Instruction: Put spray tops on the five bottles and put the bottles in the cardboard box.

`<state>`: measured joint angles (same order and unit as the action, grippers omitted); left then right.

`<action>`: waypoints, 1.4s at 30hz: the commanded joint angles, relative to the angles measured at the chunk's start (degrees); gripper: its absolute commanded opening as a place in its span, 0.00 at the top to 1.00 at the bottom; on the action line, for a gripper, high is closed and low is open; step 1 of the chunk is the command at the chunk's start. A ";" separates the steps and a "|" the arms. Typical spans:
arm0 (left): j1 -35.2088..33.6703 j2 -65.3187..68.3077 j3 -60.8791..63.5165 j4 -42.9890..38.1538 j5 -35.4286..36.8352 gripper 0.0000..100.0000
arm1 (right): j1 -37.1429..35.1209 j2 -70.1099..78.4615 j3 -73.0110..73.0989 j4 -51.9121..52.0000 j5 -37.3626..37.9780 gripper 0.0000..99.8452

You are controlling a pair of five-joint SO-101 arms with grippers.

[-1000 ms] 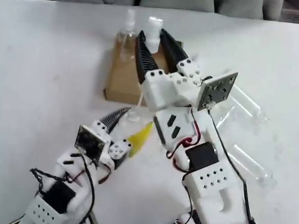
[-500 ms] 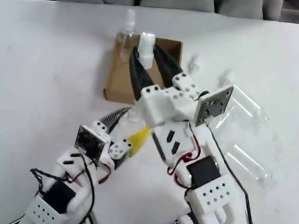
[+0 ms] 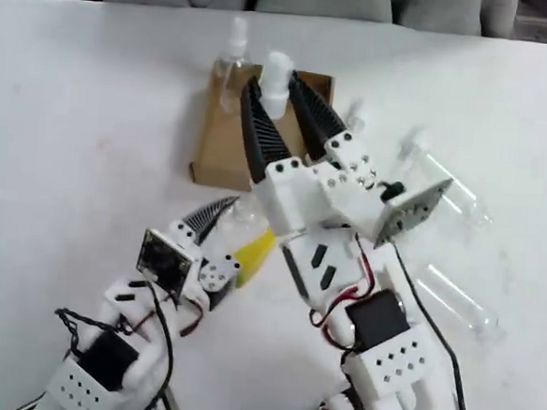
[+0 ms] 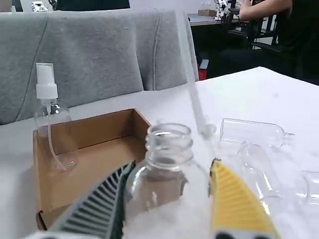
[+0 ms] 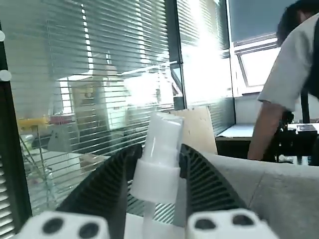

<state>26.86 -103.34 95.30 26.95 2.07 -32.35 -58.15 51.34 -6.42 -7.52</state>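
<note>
One capped clear plastic bottle [image 3: 231, 71] in brown cardboard box [image 3: 223, 150] at 12 o'clock; right claw [image 3: 275, 81] grips white spray top [image 3: 278, 65], left claw [image 3: 244, 220] clamps uncapped bottle [image 4: 169, 159]; loose bottles [image 3: 448, 194] at 3 o'clock pending.

1 overhead, 2 wrist close-ups

White spray top [image 5: 158, 164], brown cardboard box [image 3: 223, 147]

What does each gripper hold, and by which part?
Left gripper: an open bottle, by its body just below the neck. Right gripper: a spray top, by its collar.
</note>
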 commanded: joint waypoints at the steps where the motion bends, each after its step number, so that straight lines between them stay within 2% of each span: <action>1: 0.04 -1.10 -0.62 -1.58 0.62 0.98 | -0.40 3.74 -4.84 -0.57 0.09 0.98; 8: 0.04 -1.10 -0.62 -1.41 0.62 0.98 | 1.01 9.36 -5.54 -6.29 0.18 0.98; 42: 0.04 -1.10 -0.53 -1.49 0.62 0.98 | 2.24 3.12 4.13 -6.20 0.00 0.98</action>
<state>26.86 -103.34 95.30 26.95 2.07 -30.33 -53.58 55.12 -11.52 -7.52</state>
